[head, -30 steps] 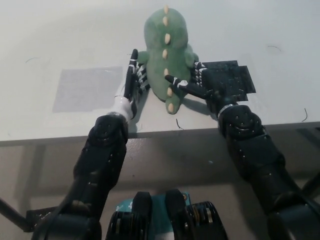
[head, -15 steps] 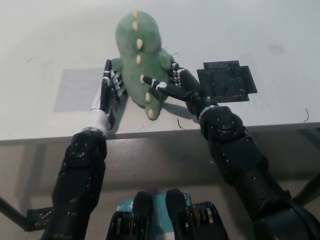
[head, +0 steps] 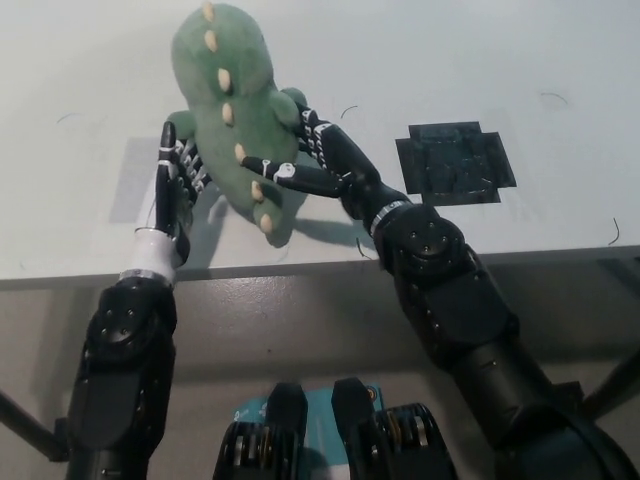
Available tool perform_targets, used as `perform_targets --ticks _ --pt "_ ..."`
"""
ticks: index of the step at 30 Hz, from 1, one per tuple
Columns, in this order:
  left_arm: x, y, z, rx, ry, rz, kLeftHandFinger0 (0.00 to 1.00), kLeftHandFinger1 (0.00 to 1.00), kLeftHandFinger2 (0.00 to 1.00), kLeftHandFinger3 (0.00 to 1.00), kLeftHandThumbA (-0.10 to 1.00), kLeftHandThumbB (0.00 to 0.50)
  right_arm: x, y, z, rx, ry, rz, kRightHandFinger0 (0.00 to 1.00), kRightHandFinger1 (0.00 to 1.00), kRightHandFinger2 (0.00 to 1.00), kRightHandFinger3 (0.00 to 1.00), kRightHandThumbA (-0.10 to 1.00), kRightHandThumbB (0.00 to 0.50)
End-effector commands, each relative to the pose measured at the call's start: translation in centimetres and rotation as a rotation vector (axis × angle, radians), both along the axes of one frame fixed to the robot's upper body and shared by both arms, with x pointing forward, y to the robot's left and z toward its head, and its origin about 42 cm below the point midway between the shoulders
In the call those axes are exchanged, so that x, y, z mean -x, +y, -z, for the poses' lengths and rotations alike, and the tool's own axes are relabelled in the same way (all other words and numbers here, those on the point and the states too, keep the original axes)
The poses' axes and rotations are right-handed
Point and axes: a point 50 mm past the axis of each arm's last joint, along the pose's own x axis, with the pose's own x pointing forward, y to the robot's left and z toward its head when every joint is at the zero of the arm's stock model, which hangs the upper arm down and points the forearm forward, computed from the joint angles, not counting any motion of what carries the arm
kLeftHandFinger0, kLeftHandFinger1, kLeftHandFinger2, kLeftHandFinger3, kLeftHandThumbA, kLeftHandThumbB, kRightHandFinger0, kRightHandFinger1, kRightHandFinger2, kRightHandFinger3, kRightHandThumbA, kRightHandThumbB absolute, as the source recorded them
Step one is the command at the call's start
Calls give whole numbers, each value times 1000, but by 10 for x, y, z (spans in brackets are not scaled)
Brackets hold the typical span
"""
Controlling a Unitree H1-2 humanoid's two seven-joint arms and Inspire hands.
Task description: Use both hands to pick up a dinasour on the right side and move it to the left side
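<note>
Leftward across the frame is where the green dinosaur has travelled since a second ago: it was upper centre beside the dark patch, and it is now in the upper left, with both of my hands carried along with it. It is a plush toy with a row of pale spikes down its back, head toward the top edge, tail hanging toward the lower centre-left, and a shadow lies on the surface beneath the tail. My left hand presses flat against its left flank, fingers straight and close together, held upright along the toy's side. My right hand is on the opposite flank, fingers curved round the body, with one finger laid across the spiked back. So the toy is squeezed between the two hands, each one bearing on it rather than wrapped fully around it. Below and behind the toy on the white table lies a pale grey rectangular patch, partly covered by my left hand and the dinosaur. Well apart at the right of the frame sits the black square patch, now bare. The table's front edge runs across the middle of the frame.
</note>
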Motion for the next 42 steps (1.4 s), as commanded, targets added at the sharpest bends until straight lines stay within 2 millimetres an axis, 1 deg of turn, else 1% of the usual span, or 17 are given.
perform_targets --ticks 1,5,7,8,9,14,17,18,20,21,22,29,30,32,34,39,42 --pt "2 -5 -28 -9 -91 16 1000 1000 1000 1000 1000 359 10 39 -32 -16 -62 -155 1000 1000 1000 1000 1000 315" --pt "8 0 -32 -7 -109 9 1000 1000 1000 1000 1000 376 12 41 -38 -2 -79 -176 1000 1000 1000 1000 1000 323" --pt "10 1 -33 -6 -115 8 1000 1000 1000 1000 1000 388 12 42 -40 2 -85 -181 1000 1000 1000 1000 1000 304" --pt "10 3 -34 -7 -116 8 1000 1000 1000 1000 1000 389 12 42 -39 4 -87 -183 1000 1000 1000 1000 1000 317" --pt "11 4 -34 -8 -115 7 1000 1000 1000 1000 1000 397 11 42 -39 6 -89 -187 1000 1000 1000 1000 1000 306" --pt "9 5 -37 0 -126 -2 1000 1000 1000 1000 1000 379 11 45 -45 5 -101 -196 1000 1000 1000 1000 1000 252" --pt "8 6 -35 8 -127 1 1000 1000 1000 1000 1000 378 11 46 -45 21 -107 -195 1000 1000 1000 1000 1000 258" --pt "8 7 -33 6 -125 0 1000 1000 1000 1000 1000 379 12 47 -44 23 -110 -196 1000 1000 1000 1000 1000 246" --pt "8 7 -33 6 -127 -4 1000 1000 1000 1000 1000 367 12 47 -45 22 -113 -196 1000 1000 1000 1000 1000 248" --pt "10 8 -31 2 -128 -7 1000 1000 1000 1000 1000 352 13 48 -43 16 -94 -192 1000 1000 1000 1000 1000 266" --pt "11 8 -29 16 -123 -8 1000 1000 1000 1000 1000 360 13 49 -41 22 -93 -194 1000 1000 1000 1000 1000 271" --pt "11 8 -25 16 -127 -9 1000 1000 1000 1000 1000 337 13 48 -39 32 -78 -194 1000 1000 1000 1000 1000 302" --pt "11 8 -25 16 -126 -9 1000 1000 1000 1000 1000 342 13 48 -39 32 -77 -194 1000 1000 1000 1000 1000 288" --pt "12 8 -24 18 -129 -12 1000 1000 1000 1000 1000 332 13 48 -38 36 -73 -198 1000 1000 1000 1000 1000 295" --pt "10 7 -25 14 -133 -9 1000 1000 1000 1000 1000 330 12 47 -40 27 -66 -201 1000 1000 1000 1000 1000 297" --pt "8 8 -27 8 -134 -12 1000 1000 1000 1000 1000 366 9 46 -43 41 -74 -196 1000 1000 1000 1000 1000 315" --pt "6 8 -27 8 -133 -14 1000 1000 1000 1000 1000 354 7 45 -42 42 -65 -193 1000 1000 1000 1000 1000 306"
